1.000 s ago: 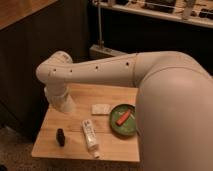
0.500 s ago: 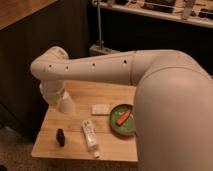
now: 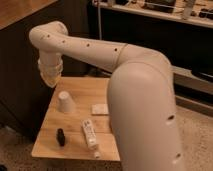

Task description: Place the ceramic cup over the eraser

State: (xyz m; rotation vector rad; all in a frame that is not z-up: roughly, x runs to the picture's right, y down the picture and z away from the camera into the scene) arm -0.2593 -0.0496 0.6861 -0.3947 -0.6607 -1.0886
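One ceramic cup [image 3: 66, 101] mouth-down on the counter [image 3: 75, 147], just left of the eraser [image 3: 100, 109], not touching. Pincer [image 3: 50, 76] high up, farther left of the eraser; openness impossible to tell.

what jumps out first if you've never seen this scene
The big white arm fills the right and middle of the view, curving to the gripper above the back left of the table. Just below it stands the white cup, wide end down, with the eraser lying to its right, uncovered.
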